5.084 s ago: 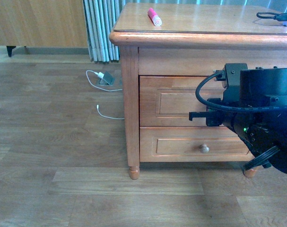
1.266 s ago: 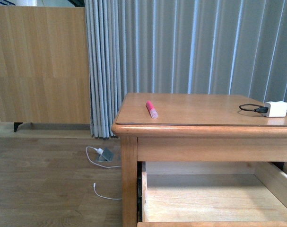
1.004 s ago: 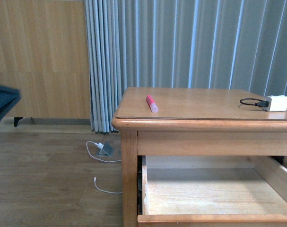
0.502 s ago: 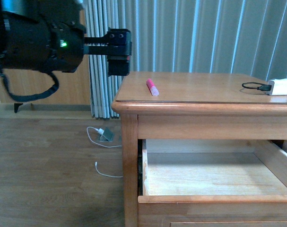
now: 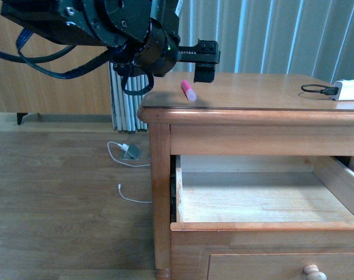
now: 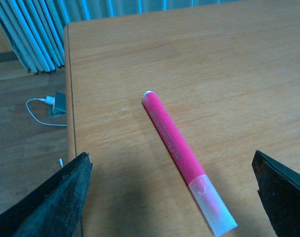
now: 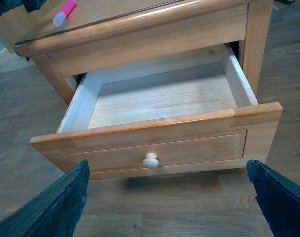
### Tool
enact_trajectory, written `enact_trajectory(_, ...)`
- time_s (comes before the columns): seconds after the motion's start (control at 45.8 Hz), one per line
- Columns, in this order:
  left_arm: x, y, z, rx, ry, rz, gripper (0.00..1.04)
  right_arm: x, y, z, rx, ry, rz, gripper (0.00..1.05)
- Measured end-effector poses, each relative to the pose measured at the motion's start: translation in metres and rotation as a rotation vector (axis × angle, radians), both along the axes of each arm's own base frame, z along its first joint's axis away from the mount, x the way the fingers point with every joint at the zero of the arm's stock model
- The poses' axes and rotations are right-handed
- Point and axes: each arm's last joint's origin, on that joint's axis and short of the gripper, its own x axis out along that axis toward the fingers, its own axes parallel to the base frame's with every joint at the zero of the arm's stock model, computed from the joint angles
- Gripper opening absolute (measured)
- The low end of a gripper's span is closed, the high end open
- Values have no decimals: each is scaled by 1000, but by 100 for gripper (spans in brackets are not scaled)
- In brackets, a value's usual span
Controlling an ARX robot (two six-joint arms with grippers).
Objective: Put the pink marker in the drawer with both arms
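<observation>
The pink marker (image 5: 188,91) lies flat on the cabinet top near its front left corner. My left gripper (image 5: 204,64) hovers just above and behind it, open. In the left wrist view the marker (image 6: 177,148) lies between the spread fingers of the left gripper (image 6: 170,157), untouched, with its paler end nearer the camera. The upper drawer (image 5: 264,227) is pulled out and shows a bare pale-wood floor. In the right wrist view the drawer (image 7: 189,143) and its knob (image 7: 150,160) lie ahead of my open, empty right gripper (image 7: 167,165). The right arm is out of the front view.
A white charger block (image 5: 349,89) with a black cable sits on the cabinet top's far right. A charger and white cable (image 5: 127,169) lie on the wood floor left of the cabinet. Striped curtains (image 5: 270,35) hang behind.
The drawer, shut five seconds ago with the right arm at it, now stands open. The left arm has come in from the left and reached over the marker.
</observation>
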Motion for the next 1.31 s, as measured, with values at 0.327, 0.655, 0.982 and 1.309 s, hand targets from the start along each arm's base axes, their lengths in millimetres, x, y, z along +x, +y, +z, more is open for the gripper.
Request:
enact_trajectory(0.327, 24, -19, -13, 41, 108, -32, 99, 0, 0, 0, 1, 0, 0, 96)
enact_trajectory(0.655, 30, -22, -18, 73, 172, -25, 99, 0, 0, 0, 2, 0, -1, 96)
enact_trajectory(0.982, 30, -20, -17, 76, 190, -37, 99, 0, 0, 0, 2, 0, -1, 96)
enact_trajectory(1.309, 29, -21, -17, 97, 195, -47, 61, 0, 0, 0, 2, 0, -1, 96)
